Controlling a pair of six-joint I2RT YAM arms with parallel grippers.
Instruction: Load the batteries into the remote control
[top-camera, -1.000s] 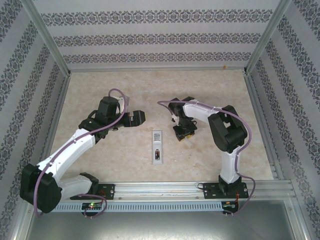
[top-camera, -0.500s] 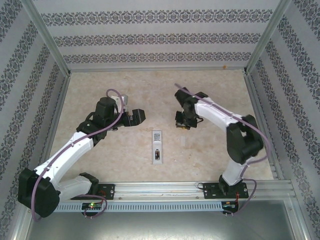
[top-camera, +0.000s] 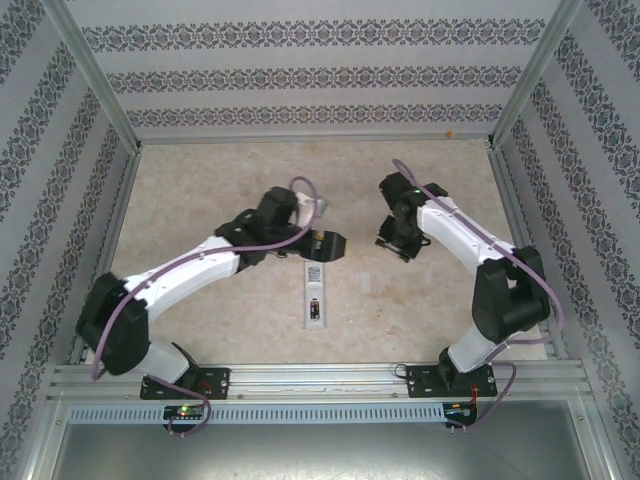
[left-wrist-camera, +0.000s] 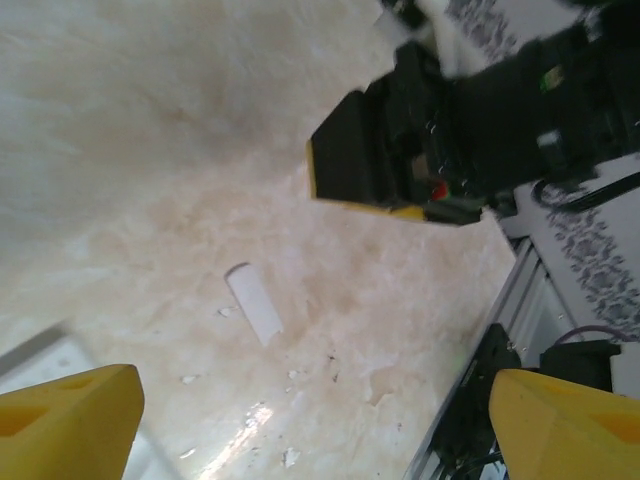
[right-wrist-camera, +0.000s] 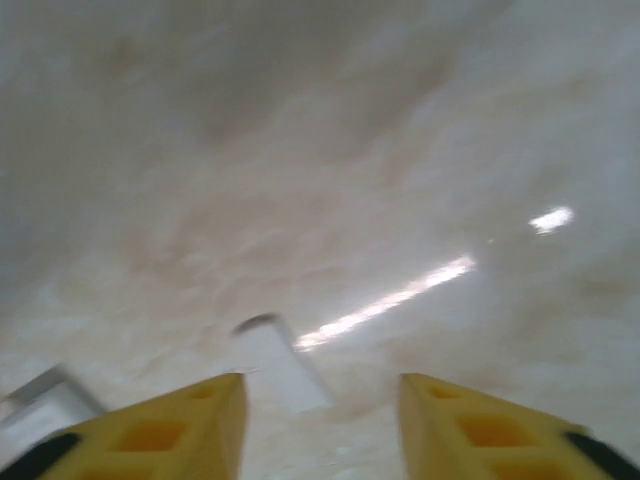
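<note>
The remote control (top-camera: 314, 290) lies lengthwise in the middle of the table, plain white back up. Its compartment is open with a dark battery (top-camera: 315, 310) inside. My left gripper (top-camera: 330, 245) hovers just beyond the remote's far end, open, and in its wrist view the left gripper (left-wrist-camera: 315, 400) has nothing between the yellow fingers. My right gripper (top-camera: 398, 243) hangs to the right of the remote, clear of it. From its own wrist camera, the right gripper (right-wrist-camera: 320, 400) is open and empty. A small white cover piece (left-wrist-camera: 253, 303) lies on the table, and this cover (right-wrist-camera: 280, 360) shows blurred ahead of the right fingers.
Patterned walls and metal frame posts enclose the beige table (top-camera: 220, 170). An aluminium rail (top-camera: 330, 380) runs along the near edge with both arm bases. The right gripper's dark body (left-wrist-camera: 390, 160) shows in the left wrist view, above the cover.
My left arm has swung right, bringing its gripper to the remote's far end. My right gripper has moved right and away from the remote, and its jaws have opened.
</note>
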